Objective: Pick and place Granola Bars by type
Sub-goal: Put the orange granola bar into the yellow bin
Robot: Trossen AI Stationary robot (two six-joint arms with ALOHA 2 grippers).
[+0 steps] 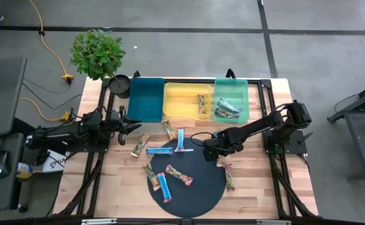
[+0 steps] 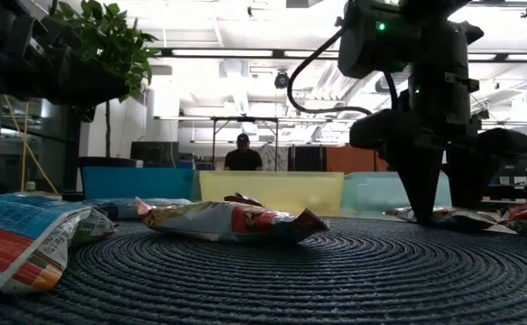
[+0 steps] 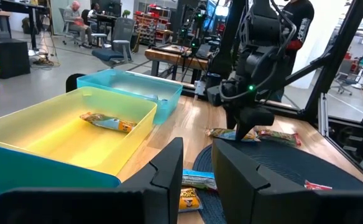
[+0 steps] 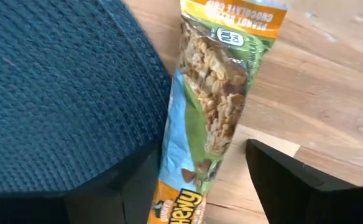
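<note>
While the right gripper [image 1: 219,152] hangs low over the edge of the round dark woven mat [image 1: 198,190], its two dark fingers [image 4: 293,180] stand spread wide on either side of a slim granola bar [image 4: 209,106] and are not closed on it. That bar has a green and orange wrapper with a clear window showing oats and peanuts, and it lies flat, partly on the mat's rim and partly on the pale wooden table [image 1: 257,181]. Other wrapped bars, blue and tan-brown, lie scattered over the mat and the wood beside it. One tan bar [image 1: 201,104] sits in the yellow plastic tray [image 1: 176,94]; silvery ones [image 1: 227,109] rest in the green tray [image 1: 242,84]. The teal tray [image 1: 146,100] stands beside them. The left gripper [image 1: 132,127] waits near the teal tray, fingers narrowly parted, holding nothing.
</note>
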